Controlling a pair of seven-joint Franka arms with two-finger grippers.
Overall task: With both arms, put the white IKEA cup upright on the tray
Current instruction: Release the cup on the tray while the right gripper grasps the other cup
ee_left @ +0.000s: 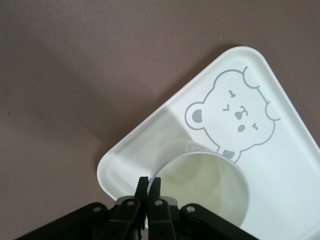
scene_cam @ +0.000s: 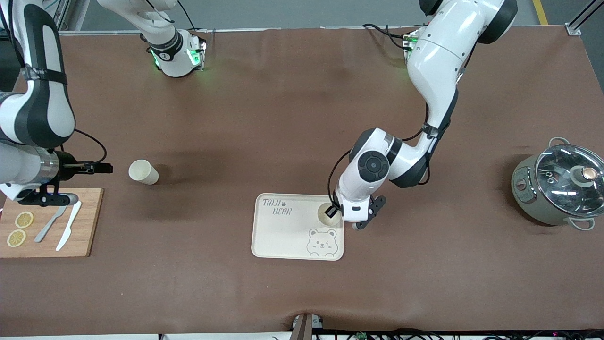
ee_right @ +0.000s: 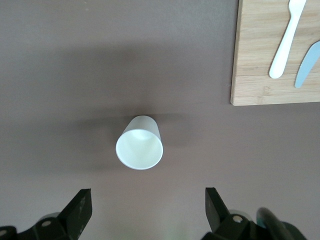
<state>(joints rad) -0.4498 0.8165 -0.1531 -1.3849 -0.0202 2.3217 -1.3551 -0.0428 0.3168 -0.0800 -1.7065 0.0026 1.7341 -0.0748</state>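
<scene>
The cream tray [scene_cam: 288, 231] with "TAIJI BEAR" lettering and a bear face lies near the table's middle. A white cup [scene_cam: 325, 214] stands upright in it, mouth up, above the bear face at the edge toward the left arm's end. My left gripper [scene_cam: 333, 211] is shut on that cup's rim; in the left wrist view its fingers [ee_left: 143, 189] pinch the cup wall [ee_left: 210, 185] over the tray [ee_left: 150, 145]. A second white cup [scene_cam: 143, 172] stands on the table toward the right arm's end. My right gripper [scene_cam: 87, 166] is open above the table beside it, with this cup [ee_right: 139, 143] apart from the fingers [ee_right: 80, 210].
A wooden cutting board [scene_cam: 52, 222] with two lemon slices and two knives lies at the right arm's end; it also shows in the right wrist view [ee_right: 260, 60]. A grey cooker pot [scene_cam: 559, 186] with a glass lid stands at the left arm's end.
</scene>
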